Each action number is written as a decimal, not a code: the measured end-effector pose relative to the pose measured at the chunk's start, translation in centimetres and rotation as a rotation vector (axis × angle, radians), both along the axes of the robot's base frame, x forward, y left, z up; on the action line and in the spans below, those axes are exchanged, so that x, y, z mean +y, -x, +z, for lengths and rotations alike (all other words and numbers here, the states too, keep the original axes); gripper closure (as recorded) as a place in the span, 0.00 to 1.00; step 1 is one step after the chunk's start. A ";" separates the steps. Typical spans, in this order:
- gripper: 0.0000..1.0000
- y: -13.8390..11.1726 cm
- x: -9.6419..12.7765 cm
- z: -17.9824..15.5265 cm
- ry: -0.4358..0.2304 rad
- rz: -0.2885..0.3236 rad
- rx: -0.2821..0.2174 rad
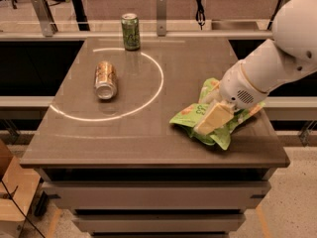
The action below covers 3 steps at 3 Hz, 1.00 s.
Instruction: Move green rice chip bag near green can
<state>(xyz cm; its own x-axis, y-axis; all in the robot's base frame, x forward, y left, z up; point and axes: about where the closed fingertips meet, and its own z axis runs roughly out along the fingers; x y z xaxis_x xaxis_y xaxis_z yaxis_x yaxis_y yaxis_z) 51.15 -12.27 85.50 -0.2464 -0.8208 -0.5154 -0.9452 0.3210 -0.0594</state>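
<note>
My gripper rests on the bag near the right front corner of the table, well apart from the green can standing at the far edge; it has the bag clamped. I judge the bag light, soft, crinkly and slippery, its chips breakable; I would pinch a crimped edge or fold, not squeeze the middle. Count: one bag; one green can; one copper can, lying on its side; one gripper.
</note>
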 end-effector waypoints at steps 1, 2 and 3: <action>1.00 -2.6 0.4 2.7 -0.006 0.024 -0.073; 1.00 -6.5 0.9 8.0 -0.011 0.061 -0.210; 1.00 -7.2 1.0 10.3 -0.022 0.058 -0.255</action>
